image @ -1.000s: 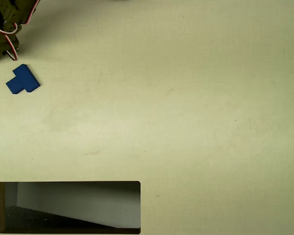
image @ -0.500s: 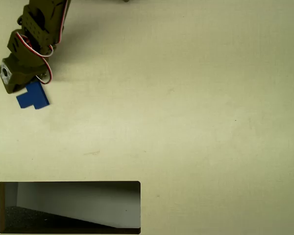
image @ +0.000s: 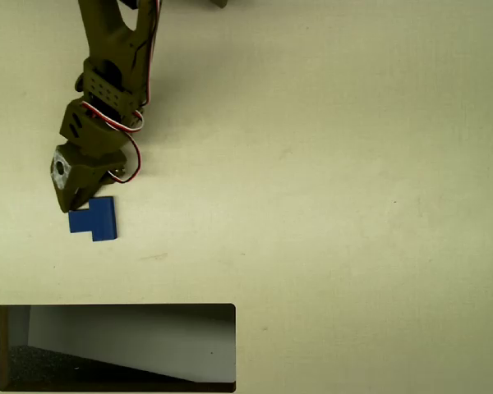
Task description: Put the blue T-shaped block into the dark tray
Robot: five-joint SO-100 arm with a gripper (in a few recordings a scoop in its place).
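Overhead view: gripper [image: 80,199] sits over the far edge of the blue T-shaped block [image: 94,220], overlapping it; jaw state can't be told. Block is on the table [image: 329,180], well apart from the dark tray [image: 115,309], far side.

Blue T-shaped block [image: 94,220] above dark tray [image: 115,309]

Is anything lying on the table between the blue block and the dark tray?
Nothing visible. In the overhead view the blue block, at the gripper, has bare table between it and the dark tray below.
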